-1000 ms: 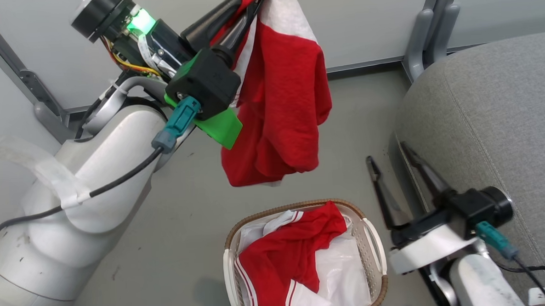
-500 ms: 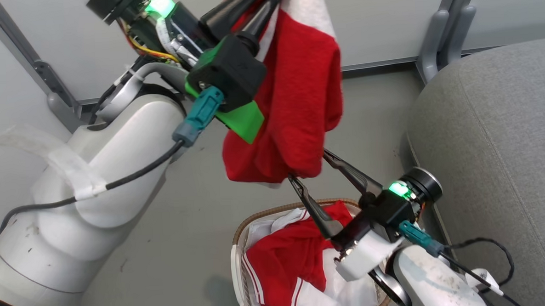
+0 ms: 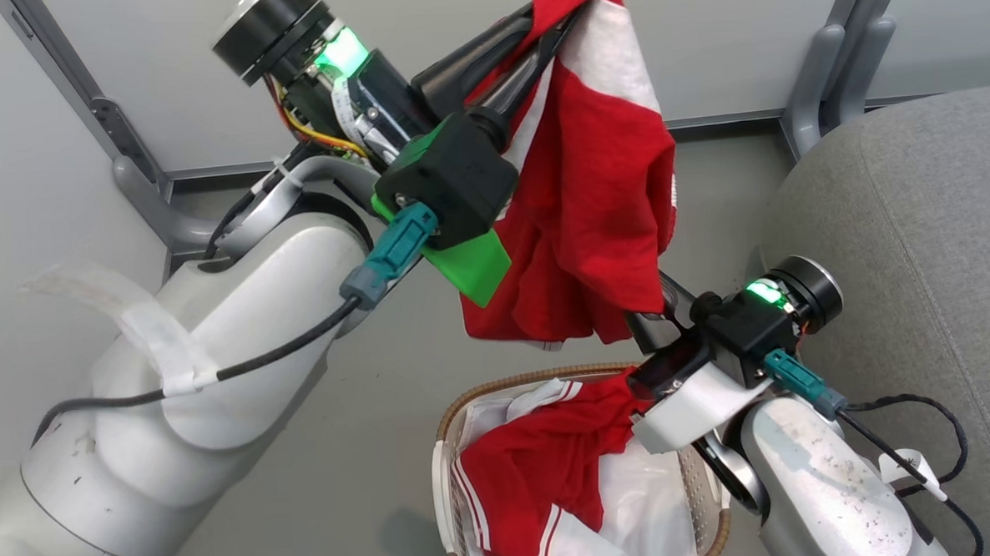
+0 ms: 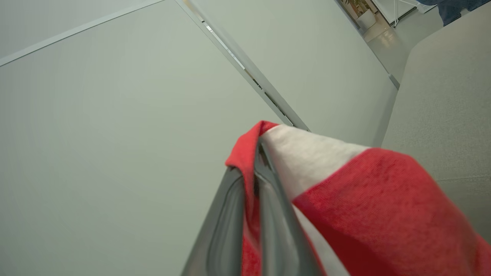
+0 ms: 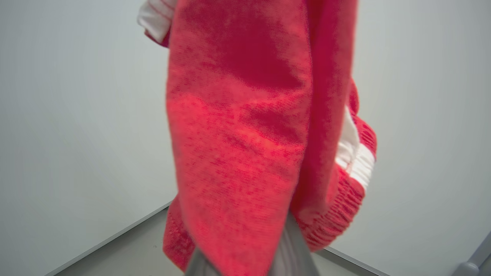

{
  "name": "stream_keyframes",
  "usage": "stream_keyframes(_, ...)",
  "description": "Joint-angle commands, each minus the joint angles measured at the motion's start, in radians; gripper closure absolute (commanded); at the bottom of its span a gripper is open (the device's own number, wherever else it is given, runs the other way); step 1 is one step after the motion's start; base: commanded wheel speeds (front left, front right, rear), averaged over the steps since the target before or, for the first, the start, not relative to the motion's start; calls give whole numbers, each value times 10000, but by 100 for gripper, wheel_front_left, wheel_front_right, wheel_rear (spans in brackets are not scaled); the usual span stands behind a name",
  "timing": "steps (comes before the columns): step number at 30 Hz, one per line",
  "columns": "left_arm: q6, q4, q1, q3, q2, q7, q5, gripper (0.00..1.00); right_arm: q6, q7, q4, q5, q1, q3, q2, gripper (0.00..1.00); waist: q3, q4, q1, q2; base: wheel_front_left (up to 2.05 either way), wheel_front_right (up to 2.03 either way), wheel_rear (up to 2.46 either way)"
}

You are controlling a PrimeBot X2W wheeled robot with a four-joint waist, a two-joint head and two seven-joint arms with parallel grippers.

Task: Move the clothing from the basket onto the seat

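While one red garment hangs in the air above the basket, a second red garment lies crumpled inside the basket on a glossy white liner sheet. The left gripper is high above the basket. Its two dark fingers are pressed together on a fold at the top of the hanging piece, where red cloth meets a white panel. The left wrist view shows that fold pinched between the tips. Everything below the pinch droops in loose folds, and the lower hem ends just above the basket's rim.

The right gripper reaches up from beside the basket into that lower hem. Its fingers are buried in cloth, nearly shut on the hem. The seat stands just beside the basket, on the right arm's side, and nothing red lies on the part I can see.

To my eye this cloth is light, soft and limp: it will sag, swing and bunch rather than hold a shape. It won't break, but a thin pinch could slip, and a trailing hem could catch on the basket's rim. A thick gathered fold or the ribbed elastic hem looks the safest hold. A second hold low down would keep it from dragging on the way to the seat.
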Motion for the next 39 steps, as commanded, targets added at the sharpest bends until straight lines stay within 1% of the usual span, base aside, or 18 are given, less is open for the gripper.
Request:
stream_keyframes(1,123,88,308,89,91,-71,-132,100,-10,-49,-68,91,123,-112,-37,100,6,-23,1,107,0,0,0)
stream_keyframes(7,467,675,1374,515,205,-591,-1001,100,-10,-49,-279,219,285,-506,-37,100,81,-112,1,107,0,0,0)
stream_keyframes(8,551,843,1592,603,217,-752,-1166,76,-10,-49,-325,243,283,-597,-37,100,103,-133,1,107,0,0,0)
stream_keyframes(9,618,974,1748,657,231,-893,-1209,56,-10,-49,-362,255,282,-688,-37,100,123,-148,1,107,0,0,0)
stream_keyframes(10,665,1128,1967,710,215,-1059,-1302,7,-10,-49,-389,267,286,-811,-35,100,145,-166,1,107,0,0,0)
stream_keyframes(11,694,1275,2169,774,188,-1169,-1422,0,-10,-49,-410,289,298,-917,-35,100,160,-180,1,107,0,0,0)
stream_keyframes(14,742,1729,2815,939,44,-1422,-1772,0,-10,-49,-417,362,360,-1328,-35,100,189,-228,1,107,0,0,0)
stream_keyframes(17,695,2112,3498,1067,-92,-1500,-1960,0,-10,-49,-458,388,400,-1692,-34,100,212,-270,1,107,0,0,0)
stream_keyframes(20,689,2146,4078,1386,-286,-1506,-2077,0,-10,-49,-508,366,452,-1896,-32,100,230,-318,1,107,0,0,0)
stream_keyframes(29,376,2044,6183,2450,-720,-1502,-1747,0,-10,-49,-784,237,707,-2327,-34,100,156,-451,1,107,0,0,0)
stream_keyframes(34,211,2039,6901,2889,-1152,-1503,-1484,0,-10,-49,-836,114,924,-2613,-34,100,118,-418,1,107,0,0,0)
stream_keyframes(39,63,2022,7419,3179,-1502,-1504,-922,0,-10,-49,-729,45,1198,-2885,-34,100,112,-409,1,107,0,0,0)
